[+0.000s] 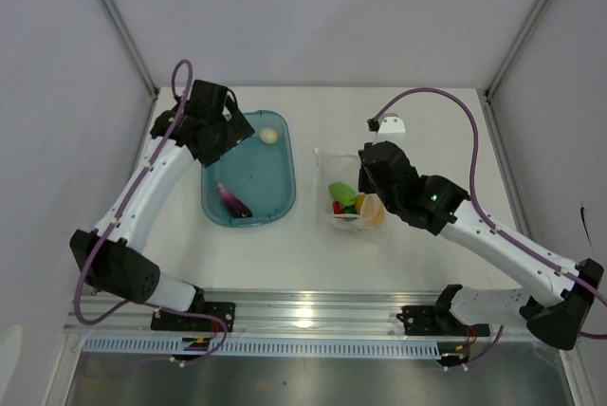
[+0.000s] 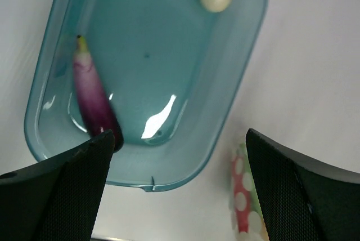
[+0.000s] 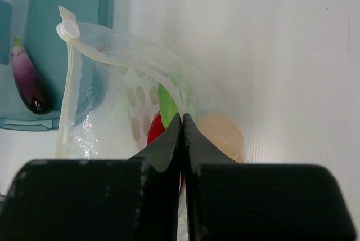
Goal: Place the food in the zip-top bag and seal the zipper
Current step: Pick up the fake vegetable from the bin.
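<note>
One zip-top bag (image 1: 327, 174) is seen just right of the one teal tub (image 1: 256, 174), its rim pinched in the closed jaws of the right gripper (image 3: 183, 120). Green, red and yellow-orange food is seen inside; count cannot be told. Two pieces are in the tub, one purple piece (image 1: 232, 199) and one white ball (image 1: 269, 136), below the left gripper (image 2: 178, 137), jaws wide apart, nothing held

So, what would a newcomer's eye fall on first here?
A teal translucent plastic tub, left of centre, holds a purple toy eggplant and a white ball. Beside it, the shut right gripper pinches a clear dotted plastic bag of bright toy foods; the open left gripper hovers over the tub.
</note>
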You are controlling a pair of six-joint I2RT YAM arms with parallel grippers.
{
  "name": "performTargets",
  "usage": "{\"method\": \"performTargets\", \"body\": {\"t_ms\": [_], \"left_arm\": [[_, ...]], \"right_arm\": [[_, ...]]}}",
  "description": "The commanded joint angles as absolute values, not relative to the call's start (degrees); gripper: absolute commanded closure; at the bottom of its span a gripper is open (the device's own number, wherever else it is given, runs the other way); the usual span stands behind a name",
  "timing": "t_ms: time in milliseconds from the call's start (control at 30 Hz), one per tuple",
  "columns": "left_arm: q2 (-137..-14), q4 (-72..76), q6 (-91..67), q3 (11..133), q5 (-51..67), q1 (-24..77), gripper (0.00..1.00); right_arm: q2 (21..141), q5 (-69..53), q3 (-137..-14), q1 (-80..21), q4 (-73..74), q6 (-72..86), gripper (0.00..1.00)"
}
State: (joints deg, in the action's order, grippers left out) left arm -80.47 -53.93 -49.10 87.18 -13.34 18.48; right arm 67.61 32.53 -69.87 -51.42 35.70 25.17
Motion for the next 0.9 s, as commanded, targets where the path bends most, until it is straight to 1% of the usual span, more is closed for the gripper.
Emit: {"method": "performTargets", "body": {"t_ms": [0,300,367,567,867], "left_arm": [[-84.09,-60.47,-51.59,87.45,-12.22,17.84,0.01],[-94.04,-64.25,-58.62,83.59,-10.11,17.4,0.0],[-94.39,-63.37,-59.15,82.45,-10.1,17.4,0.0],[-92.02,-58.36,-63.37,73.84,-12.12,17.23,0.01],[-95.18,-56.16,-63.37,71.46,-13.97,17.05,0.01]], "right_arm": [[67.85,33.4,-70.31,-51.85,34.28,25.49,1.0],[67.76,33.75,-70.4,-51.68,34.8,25.14,1.0],[67.5,33.66,-70.31,-51.77,34.8,25.14,1.0],[67.41,33.57,-70.14,-51.68,34.54,24.96,1.0],[66.88,33.22,-69.35,-51.68,34.37,25.23,1.0]]}}
